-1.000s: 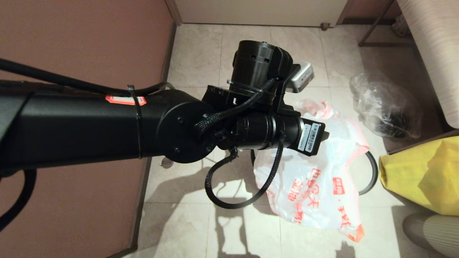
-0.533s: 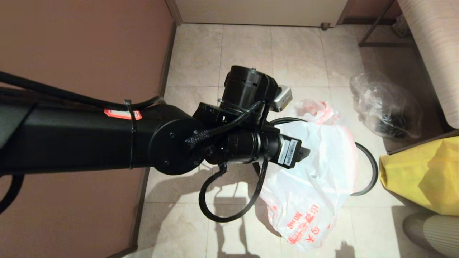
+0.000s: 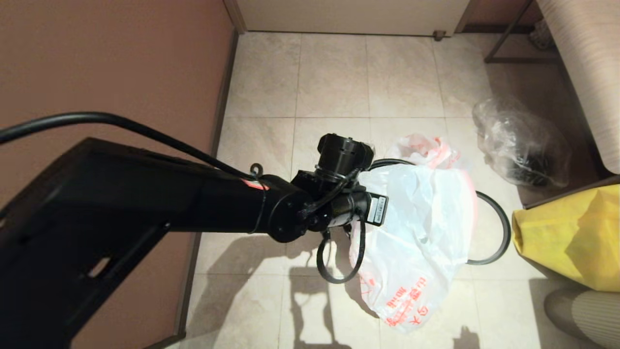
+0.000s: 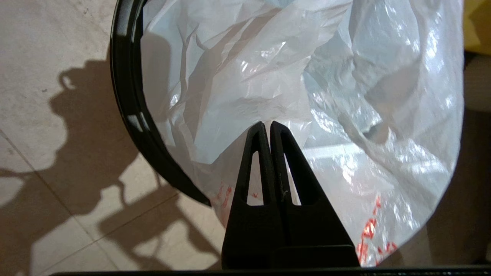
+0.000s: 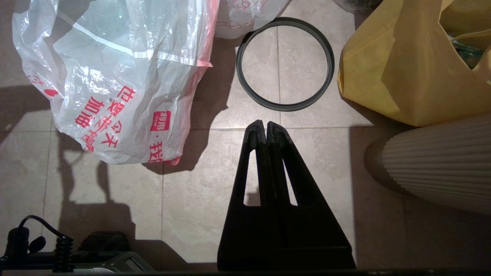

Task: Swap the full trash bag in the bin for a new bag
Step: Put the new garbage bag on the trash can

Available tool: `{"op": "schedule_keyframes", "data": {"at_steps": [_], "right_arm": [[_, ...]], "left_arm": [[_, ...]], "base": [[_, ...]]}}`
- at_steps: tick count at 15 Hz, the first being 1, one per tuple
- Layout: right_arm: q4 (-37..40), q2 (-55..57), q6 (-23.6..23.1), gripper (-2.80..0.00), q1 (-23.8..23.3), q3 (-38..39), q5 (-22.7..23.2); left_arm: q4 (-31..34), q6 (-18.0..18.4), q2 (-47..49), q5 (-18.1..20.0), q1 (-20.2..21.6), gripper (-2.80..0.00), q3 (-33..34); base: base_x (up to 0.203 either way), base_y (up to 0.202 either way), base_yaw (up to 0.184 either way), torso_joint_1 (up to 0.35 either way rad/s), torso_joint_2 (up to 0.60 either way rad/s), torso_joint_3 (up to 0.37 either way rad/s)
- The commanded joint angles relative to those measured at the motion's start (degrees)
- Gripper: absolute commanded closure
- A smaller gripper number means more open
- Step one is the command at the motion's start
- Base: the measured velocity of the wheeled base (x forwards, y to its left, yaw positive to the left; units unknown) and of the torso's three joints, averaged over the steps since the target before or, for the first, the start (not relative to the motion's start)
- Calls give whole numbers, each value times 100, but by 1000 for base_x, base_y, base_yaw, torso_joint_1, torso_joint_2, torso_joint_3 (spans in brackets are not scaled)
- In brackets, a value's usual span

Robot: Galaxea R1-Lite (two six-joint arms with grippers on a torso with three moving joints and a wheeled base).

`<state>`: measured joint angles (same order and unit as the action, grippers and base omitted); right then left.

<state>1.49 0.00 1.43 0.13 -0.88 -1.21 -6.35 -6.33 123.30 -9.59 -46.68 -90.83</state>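
Observation:
The new bag, thin white plastic with red print, stands puffed over the bin, beside the loose grey ring that lies on the floor tiles. My left gripper is shut, its tips pinching a fold of the new bag over the bin. Behind the ring lies the full trash bag, white with an orange-red band. My right gripper hangs shut and empty above the floor, close to the ring, with the new bag beside it. The bin itself is partly in view.
A clear bag with dark contents sits at the back right. A yellow bag and a ribbed pale object crowd the right side. A brown wall runs along the left.
My left arm has come down toward the floor. The new bag sank with it and settled over the bin, its red print swinging to the lower edge.

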Motion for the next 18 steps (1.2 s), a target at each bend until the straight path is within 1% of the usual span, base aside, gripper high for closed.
{"op": "schedule_keyframes", "data": {"at_steps": [1,4,5,6,7,8,9,10,13,14,15,17,18], "right_arm": [[1,9,6,0,4,0,-2],[1,9,2,0,4,0,-2],[1,9,7,0,4,0,-2],[1,9,4,0,4,0,-2],[1,9,7,0,4,0,-2],[1,9,7,0,4,0,-2],[1,9,-2,0,4,0,-2],[1,9,7,0,4,0,-2],[1,9,4,0,4,0,-2],[1,9,2,0,4,0,-2],[1,9,-1,0,4,0,-2],[1,9,2,0,4,0,-2],[1,9,4,0,4,0,-2]], "left_arm": [[-33,-11,743,-42,21,0,-516],[10,23,1630,-168,95,0,-1754],[21,126,1967,-212,162,0,-2064],[-47,504,2214,-226,256,0,-2169],[-324,962,2538,-266,354,0,-2203],[-872,1265,2777,-322,463,0,-2225],[-1128,1606,2941,-358,605,0,-2239],[-1195,1835,3040,-372,722,0,-2244],[-1396,2396,3184,-384,951,0,-2246],[-1509,2626,3201,-456,1004,0,-2243],[-1612,2719,3209,-632,1028,0,-2237],[-1543,2968,3212,-812,1010,0,-2237],[-1491,3191,3250,-950,971,0,-2237]], "base": [[0,0,0,0,0,0],[0,0,0,0,0,0],[0,0,0,0,0,0],[0,0,0,0,0,0],[0,0,0,0,0,0],[0,0,0,0,0,0],[0,0,0,0,0,0],[0,0,0,0,0,0],[0,0,0,0,0,0],[0,0,0,0,0,0],[0,0,0,0,0,0],[0,0,0,0,0,0],[0,0,0,0,0,0]]}}
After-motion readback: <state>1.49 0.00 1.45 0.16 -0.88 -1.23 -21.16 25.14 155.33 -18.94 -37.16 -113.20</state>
